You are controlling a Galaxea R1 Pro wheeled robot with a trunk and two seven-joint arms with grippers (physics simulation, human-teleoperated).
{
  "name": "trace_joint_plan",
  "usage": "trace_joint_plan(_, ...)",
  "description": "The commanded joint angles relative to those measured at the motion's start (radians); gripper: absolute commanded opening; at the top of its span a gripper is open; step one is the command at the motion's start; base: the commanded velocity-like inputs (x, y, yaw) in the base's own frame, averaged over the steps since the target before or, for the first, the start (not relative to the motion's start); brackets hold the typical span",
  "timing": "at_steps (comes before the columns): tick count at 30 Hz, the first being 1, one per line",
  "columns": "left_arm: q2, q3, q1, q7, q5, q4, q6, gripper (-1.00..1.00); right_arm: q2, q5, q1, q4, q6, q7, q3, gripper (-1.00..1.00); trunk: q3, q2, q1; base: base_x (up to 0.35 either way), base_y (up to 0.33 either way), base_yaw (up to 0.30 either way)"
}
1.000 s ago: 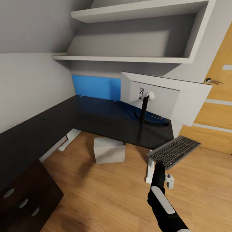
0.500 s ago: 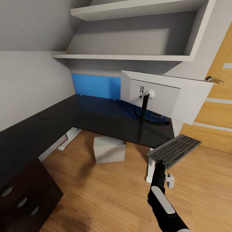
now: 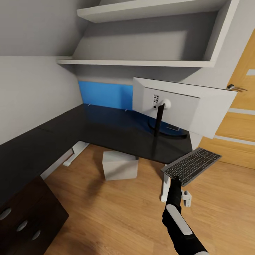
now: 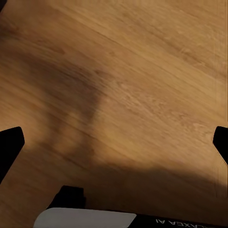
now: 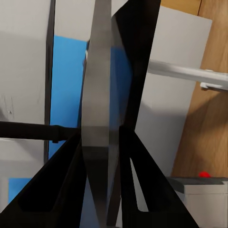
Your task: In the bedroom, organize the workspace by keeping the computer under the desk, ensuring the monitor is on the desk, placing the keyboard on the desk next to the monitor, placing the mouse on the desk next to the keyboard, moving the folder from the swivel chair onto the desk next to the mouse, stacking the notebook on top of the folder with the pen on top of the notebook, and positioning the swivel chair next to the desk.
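Observation:
The black desk (image 3: pixel 106 131) with its blue back panel stands ahead. On its right end is the monitor (image 3: pixel 182 106), white back toward me, on a thin black stem. A grey box, the computer (image 3: pixel 119 164), sits on the floor under the desk. My right gripper (image 3: pixel 175 180) is shut on the near edge of the keyboard (image 3: pixel 192 165), held tilted in the air just off the desk's front right corner. In the right wrist view the keyboard (image 5: pixel 97 71) runs edge-on between the right gripper's (image 5: pixel 99 137) fingers. My left gripper (image 4: pixel 114 142) is open over bare wood floor.
A black drawer unit (image 3: pixel 24 216) with round silver knobs stands at the lower left, under a side run of black tabletop. White shelves (image 3: pixel 141 63) hang above the desk. A wooden door (image 3: pixel 241 117) is at the right. The desk's white leg (image 3: pixel 164 186) is just beside my right arm.
The whole head view has shifted slightly, so the drawer unit sits lower in the picture. The right gripper still holds the keyboard in the same place relative to the arm.

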Motion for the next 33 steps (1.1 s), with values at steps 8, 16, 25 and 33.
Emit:
trace_joint_plan(8,0.001,-0.005,-0.001,0.008,0.009,-0.001,0.002,1.0,0.0,-0.032,-0.001,0.001,-0.002,0.01,0.003,-1.0,-0.001,0.0,0.0,0.059,0.0,0.0)
trace_joint_plan(16,0.001,-0.006,-0.001,0.008,0.008,-0.001,0.002,1.0,0.0,-0.032,-0.001,0.001,-0.002,0.01,0.001,-1.0,-0.001,0.0,0.0,0.117,0.0,0.0)
trace_joint_plan(25,0.001,-0.006,-0.001,0.008,0.008,-0.001,0.002,1.0,0.0,-0.032,-0.001,0.001,-0.002,0.01,-0.001,-1.0,-0.001,0.0,0.0,0.004,0.0,0.0)
trace_joint_plan(33,0.002,-0.006,-0.001,0.008,0.008,-0.001,0.002,1.0,0.0,-0.034,-0.001,0.001,-0.001,0.009,-0.002,-1.0,-0.001,0.0,0.0,0.0,0.0,0.0)
